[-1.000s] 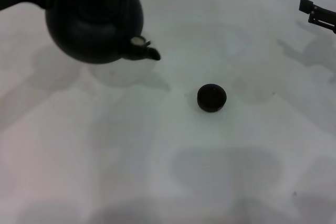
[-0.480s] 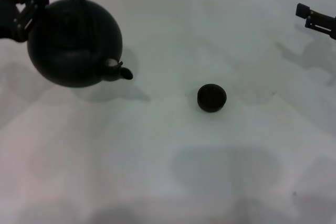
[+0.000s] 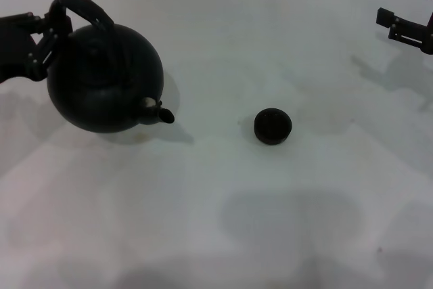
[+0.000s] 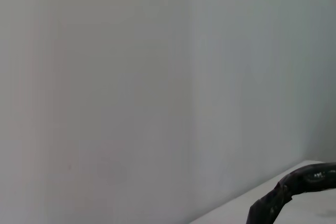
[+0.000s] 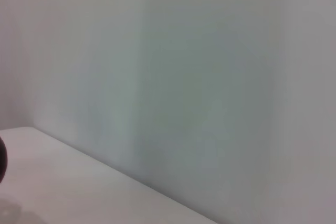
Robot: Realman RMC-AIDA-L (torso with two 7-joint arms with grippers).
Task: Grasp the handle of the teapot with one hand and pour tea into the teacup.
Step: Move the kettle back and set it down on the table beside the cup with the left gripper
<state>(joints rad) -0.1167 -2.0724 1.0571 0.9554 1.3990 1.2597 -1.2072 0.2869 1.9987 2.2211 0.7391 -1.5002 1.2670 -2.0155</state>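
Black things number two on the white table [image 3: 223, 221]: one teapot [image 3: 105, 79] and one teacup [image 3: 272, 126]. Each arm has one gripper in the head view, so two of those as well.

Toward the table's left side sits the teapot, round and matte, its short spout [image 3: 160, 112] (pale where it joins the body) aimed right toward the teacup. Its shadow lies tight under the belly, so it looks to be resting on the table or just above it; which of the two cannot be told. The teacup stands alone near the middle, well apart from the spout.

At the teapot's far left, the left gripper [image 3: 46, 35] has its jaws closed on the handle [image 3: 80, 9], gripping the arched bail near its left end. A stretch of that handle [image 4: 294, 187] also shows in the left wrist view against a pale wall.

Far off at the upper right edge, the right gripper [image 3: 400, 13] hangs with its jaws spread apart, touching nothing.
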